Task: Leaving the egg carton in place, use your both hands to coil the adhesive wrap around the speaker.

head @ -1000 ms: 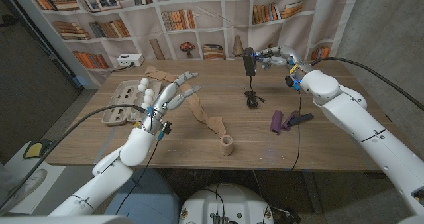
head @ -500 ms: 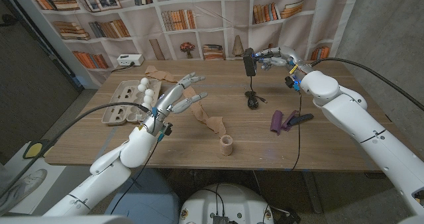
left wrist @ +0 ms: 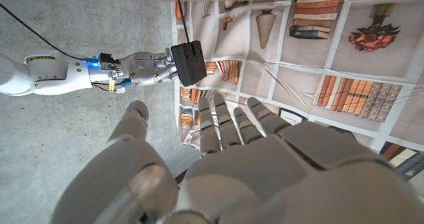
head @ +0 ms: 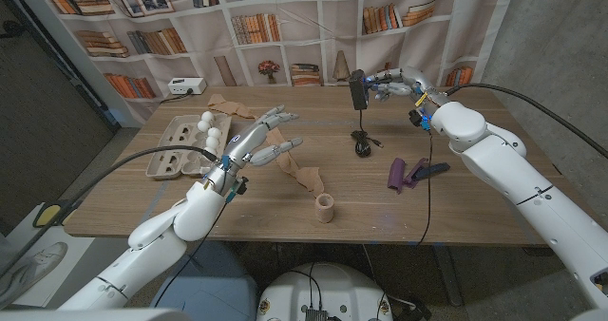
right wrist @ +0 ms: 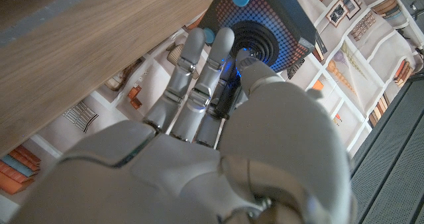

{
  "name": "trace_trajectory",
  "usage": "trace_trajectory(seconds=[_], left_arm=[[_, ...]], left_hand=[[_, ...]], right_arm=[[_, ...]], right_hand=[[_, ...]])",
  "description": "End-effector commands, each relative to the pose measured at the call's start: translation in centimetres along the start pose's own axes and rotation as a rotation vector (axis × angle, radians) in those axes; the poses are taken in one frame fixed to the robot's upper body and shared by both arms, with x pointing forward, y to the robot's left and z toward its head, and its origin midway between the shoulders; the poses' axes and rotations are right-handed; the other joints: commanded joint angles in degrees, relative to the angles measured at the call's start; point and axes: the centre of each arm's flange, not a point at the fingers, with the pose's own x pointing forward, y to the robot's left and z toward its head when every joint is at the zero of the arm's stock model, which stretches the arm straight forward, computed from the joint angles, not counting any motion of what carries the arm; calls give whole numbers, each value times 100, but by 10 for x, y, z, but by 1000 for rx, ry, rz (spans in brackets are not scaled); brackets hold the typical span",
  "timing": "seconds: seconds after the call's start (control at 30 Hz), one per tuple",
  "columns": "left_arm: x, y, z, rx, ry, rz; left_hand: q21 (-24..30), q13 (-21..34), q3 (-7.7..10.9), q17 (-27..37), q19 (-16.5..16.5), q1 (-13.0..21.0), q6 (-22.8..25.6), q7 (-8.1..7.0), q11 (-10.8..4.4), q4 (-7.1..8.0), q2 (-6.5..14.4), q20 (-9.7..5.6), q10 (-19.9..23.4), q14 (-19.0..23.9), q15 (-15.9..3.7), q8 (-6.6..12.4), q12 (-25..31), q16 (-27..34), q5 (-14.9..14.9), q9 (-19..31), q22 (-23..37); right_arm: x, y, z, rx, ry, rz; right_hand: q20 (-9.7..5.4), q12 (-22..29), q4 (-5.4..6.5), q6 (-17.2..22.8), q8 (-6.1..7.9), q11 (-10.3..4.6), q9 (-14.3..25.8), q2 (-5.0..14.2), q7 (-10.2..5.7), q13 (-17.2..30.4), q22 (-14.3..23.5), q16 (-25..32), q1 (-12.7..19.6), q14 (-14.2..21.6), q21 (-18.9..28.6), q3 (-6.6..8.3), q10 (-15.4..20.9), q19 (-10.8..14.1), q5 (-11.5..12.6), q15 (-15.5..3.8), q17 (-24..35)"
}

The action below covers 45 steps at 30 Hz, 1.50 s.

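Speaker is off the counter — held up in the air over the far edge, right of centre, by the right hand, whose fingertips hold it by one side. Its black cable drops down to a loose coil on the counter just below. Right wrist view shows the same grip up close: fingers lying against the dark speaker, patterned grille and a blue button visible. Left wrist view also catches the speaker in the right hand.

Adhesive wrap lies on the counter near the middle, a tan strip, crumpled and twisted, running from beside the left hand down to its roll, which stands upright near the front edge. More tan strip lies at the far edge, behind the carton.

Left hand is raised above the counter with fingers spread, holding nothing — fingertips sit over the upper end of the wrap; contact can't be judged. Left wrist view shows its fingers extended and apart.

Egg carton sits open at the left side of the counter, a few white eggs in its far end. A purple and black tool lies toward the right side, well apart from the wrap.
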Motion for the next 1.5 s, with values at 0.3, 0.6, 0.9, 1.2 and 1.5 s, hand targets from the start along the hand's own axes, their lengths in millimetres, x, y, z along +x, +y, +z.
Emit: trace_trajectory(seconds=[0.3,0.6,0.9,1.2,1.5], left_arm=[[3,-9,14,115,-69,4],[4,-14,22,125,-89,-15],[9,-15,30,152,-126,-28],[9,-17,36,162,-153,-26],[10,-17,37,191,-176,-38]], left_hand=[[36,18,-67,4,21,115,134,-51,-187,6,-23,49,192,137,-47,35,67,32,-16,24,13],[36,21,-91,4,18,126,176,-48,-166,10,-38,54,259,165,-62,34,80,31,-12,27,14],[35,34,-129,4,9,139,286,-24,-206,22,-53,75,420,183,-67,50,122,24,-7,32,15],[140,54,-208,16,318,187,134,-59,-195,29,-83,74,7,507,-57,-56,-78,99,4,47,35],[136,62,-266,26,364,196,69,-94,-221,38,-132,178,-169,944,52,-88,-156,192,7,54,42]], right_arm=[[4,-3,-5,4,-1,5],[5,-4,-8,-3,-12,3],[7,-6,-12,-1,-9,4],[8,-8,-16,2,-2,3],[10,-8,-20,6,6,1]], right_hand=[[-467,12,165,25,-19,111,-4,213,28,450,13,-15,149,64,67,233,306,-42,33,-332,41],[-466,2,166,25,-21,114,-4,213,20,457,10,-25,145,74,92,236,305,-51,33,-332,47],[-469,-7,167,30,-20,99,-4,213,26,466,7,-45,142,74,121,241,309,-65,33,-329,51],[-470,-14,166,31,-22,106,-5,209,27,464,4,-51,137,88,141,242,330,-77,32,-332,58],[-469,-31,167,33,-23,98,-5,207,22,457,1,-70,133,85,162,246,331,-86,32,-330,57]])
